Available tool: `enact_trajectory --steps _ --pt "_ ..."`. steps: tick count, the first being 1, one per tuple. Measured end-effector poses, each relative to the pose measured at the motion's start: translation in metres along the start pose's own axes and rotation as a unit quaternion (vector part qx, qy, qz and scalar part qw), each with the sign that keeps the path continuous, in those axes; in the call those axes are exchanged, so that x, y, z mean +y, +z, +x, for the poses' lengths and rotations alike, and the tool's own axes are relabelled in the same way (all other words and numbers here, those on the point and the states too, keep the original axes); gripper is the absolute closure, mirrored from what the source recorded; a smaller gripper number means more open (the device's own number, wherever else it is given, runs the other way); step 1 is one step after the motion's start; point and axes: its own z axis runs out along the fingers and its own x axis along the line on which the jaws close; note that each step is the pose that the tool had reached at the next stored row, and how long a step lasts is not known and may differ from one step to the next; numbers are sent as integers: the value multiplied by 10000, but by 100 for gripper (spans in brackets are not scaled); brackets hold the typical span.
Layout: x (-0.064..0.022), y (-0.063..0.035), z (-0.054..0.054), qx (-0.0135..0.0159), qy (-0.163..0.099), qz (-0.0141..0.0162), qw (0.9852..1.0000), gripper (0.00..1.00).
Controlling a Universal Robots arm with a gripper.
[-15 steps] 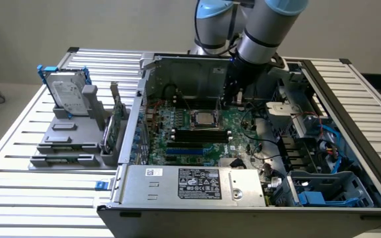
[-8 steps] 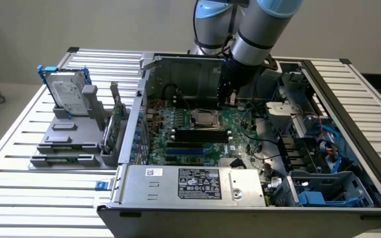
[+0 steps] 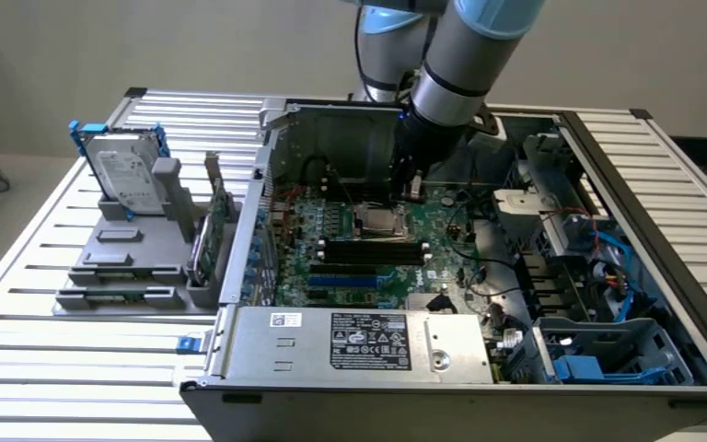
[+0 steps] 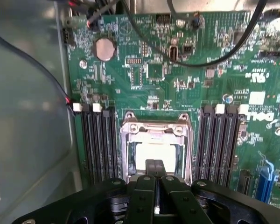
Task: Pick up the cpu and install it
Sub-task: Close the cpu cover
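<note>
Black two-finger gripper (image 4: 154, 164) has its jaws pinched together, gripping nothing; small flat pale silvery square cpu (image 4: 141, 156) lies seated in the dark metal-framed socket (image 4: 154, 128) of the green motherboard (image 4: 177, 70), directly under the fingertips; square, no long axis.

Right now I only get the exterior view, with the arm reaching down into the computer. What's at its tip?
Observer: On the wrist view, the cpu, a pale square, lies inside the socket, right by the end effector.
Operator: Is it gripping that chip?
Observer: Its fingers are shut against each other, nothing between them.
Operator: Anything else close by?
Observer: A round silver battery sits on the green board, apart from the socket.
</note>
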Motion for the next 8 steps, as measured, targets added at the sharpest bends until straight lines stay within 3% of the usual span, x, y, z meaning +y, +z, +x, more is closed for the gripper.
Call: enact_trajectory --steps 5,8 --pt "-178 76 -9 0 5 34 10000 89" --pt "-227 105 -11 1 8 66 10000 89"
